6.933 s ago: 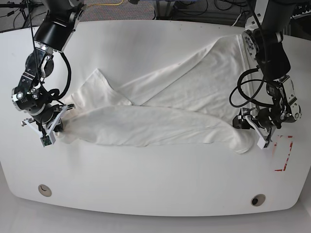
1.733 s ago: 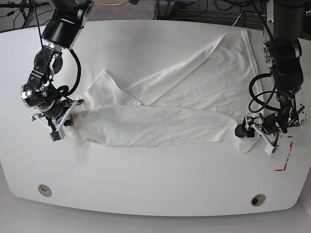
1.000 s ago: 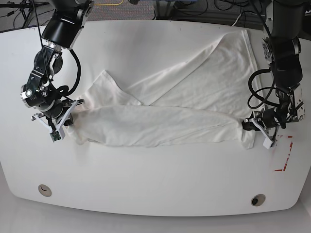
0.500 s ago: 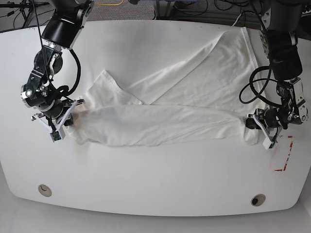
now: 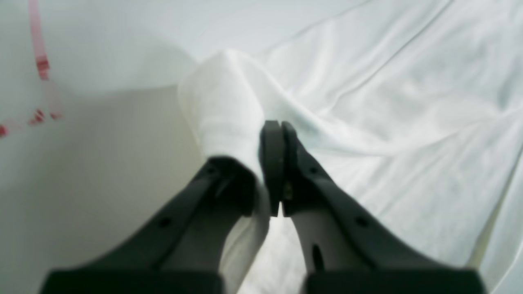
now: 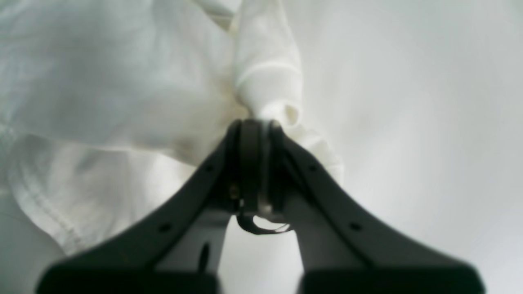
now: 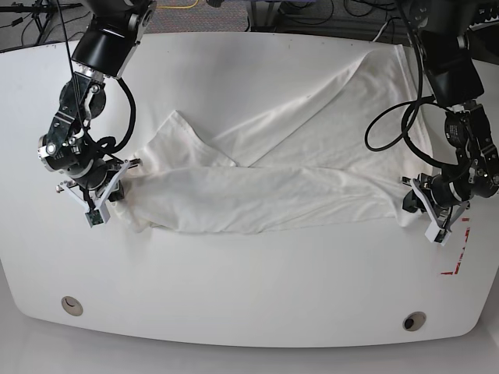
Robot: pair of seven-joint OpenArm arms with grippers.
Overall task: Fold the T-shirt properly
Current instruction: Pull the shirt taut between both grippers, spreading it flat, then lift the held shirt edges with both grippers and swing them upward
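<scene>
The white T-shirt (image 7: pixel 273 187) lies folded lengthwise across the table, its lower fold stretched between both grippers; no print shows. At the shirt's right end in the base view, my left gripper (image 7: pixel 417 204) is shut on a bunched corner. In the left wrist view that gripper (image 5: pixel 273 127) pinches a fold of the T-shirt (image 5: pixel 388 102) well above the table. My right gripper (image 7: pixel 111 189) is shut on the shirt's left end. The right wrist view has this gripper (image 6: pixel 255 124) clamped on a twisted bunch of the T-shirt (image 6: pixel 102 81).
Red tape marks (image 7: pixel 460 249) sit on the white table just right of the left gripper, and the tape (image 5: pixel 39 61) also shows in the left wrist view. Two round holes (image 7: pixel 72 305) (image 7: pixel 414 320) lie near the table's front edge. Cables run behind the far edge.
The left gripper has moved right with the shirt's end, and the right gripper has shifted slightly up and right. The lower fold is drawn straighter, and the whole shirt has slid a little right.
</scene>
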